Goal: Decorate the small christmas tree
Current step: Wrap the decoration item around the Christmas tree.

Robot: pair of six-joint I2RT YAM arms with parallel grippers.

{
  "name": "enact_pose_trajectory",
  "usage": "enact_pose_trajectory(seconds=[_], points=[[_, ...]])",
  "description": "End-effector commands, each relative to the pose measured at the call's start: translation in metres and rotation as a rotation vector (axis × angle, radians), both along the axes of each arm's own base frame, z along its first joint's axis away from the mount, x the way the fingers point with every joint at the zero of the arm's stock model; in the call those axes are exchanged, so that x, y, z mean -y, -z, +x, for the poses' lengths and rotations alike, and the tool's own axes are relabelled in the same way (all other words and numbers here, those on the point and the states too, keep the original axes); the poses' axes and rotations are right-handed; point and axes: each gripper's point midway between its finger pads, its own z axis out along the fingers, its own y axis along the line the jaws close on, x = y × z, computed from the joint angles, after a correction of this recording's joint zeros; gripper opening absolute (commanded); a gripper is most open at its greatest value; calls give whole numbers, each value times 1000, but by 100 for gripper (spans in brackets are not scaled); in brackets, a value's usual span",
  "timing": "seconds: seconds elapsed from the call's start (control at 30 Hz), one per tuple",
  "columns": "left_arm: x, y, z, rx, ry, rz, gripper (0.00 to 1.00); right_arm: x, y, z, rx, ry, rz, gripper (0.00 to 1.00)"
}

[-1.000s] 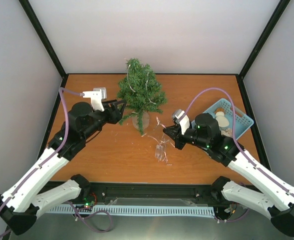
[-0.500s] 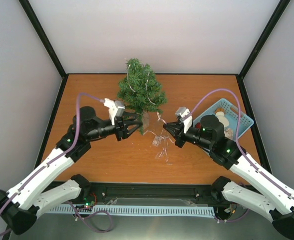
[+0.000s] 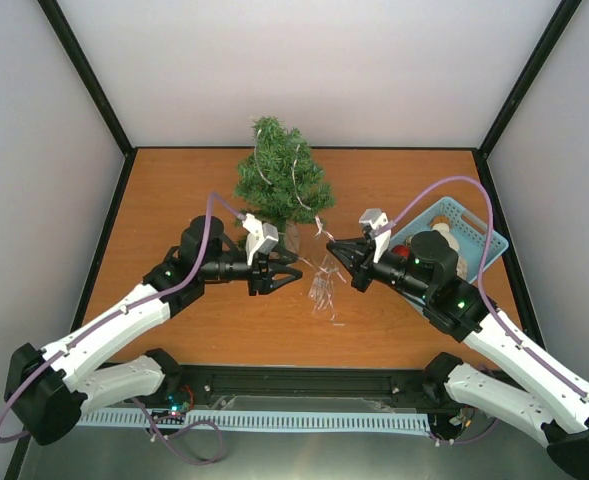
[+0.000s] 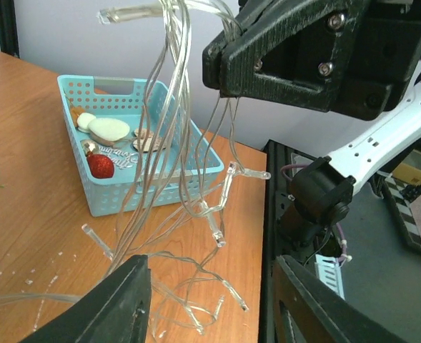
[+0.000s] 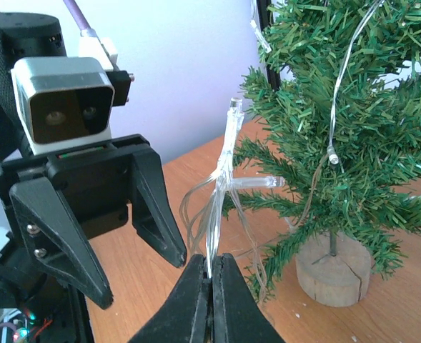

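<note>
- Tree (image 3: pixel 282 185): upright at the back middle of the table (image 3: pixel 174 190), on a wooden disc. Part of a light string (image 3: pixel 322 285) is draped over its branches.
- String: clear wire with small bulbs, running from the tree down to a tangled bunch on the table, between the two grippers.
- Right gripper (image 3: pixel 336 252): closed tight on several strands, holding them up beside the tree's lower right.
- Left gripper (image 3: pixel 292 272): about half open, empty, facing the hanging loops.
- Basket (image 3: pixel 484 235): holds ornaments, at the right edge.
- Risk: a pull on the tangled strands could tip the tree or strip off the draped part. The left jaws may snag several loops at once.
</note>
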Motion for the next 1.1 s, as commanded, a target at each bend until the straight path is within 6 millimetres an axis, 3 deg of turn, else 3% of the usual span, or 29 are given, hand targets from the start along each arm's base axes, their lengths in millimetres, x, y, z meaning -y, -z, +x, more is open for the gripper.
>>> enact_pose_trajectory(seconds=[0.0,0.43,0.63,1.07], points=[[7,-12,6,134,12,-15,45,-2,-14,-5,24,-18,52,3],[11,-10,14,160,-9,-4,43,-4,-19,-11,26,-53,71,3],[4,-20,2,254,21,-5,50,-7,-11,-16,17,-90,41,3],[3,-23,-17,335,140,1,50,-10,-22,-32,36,-170,76,3]])
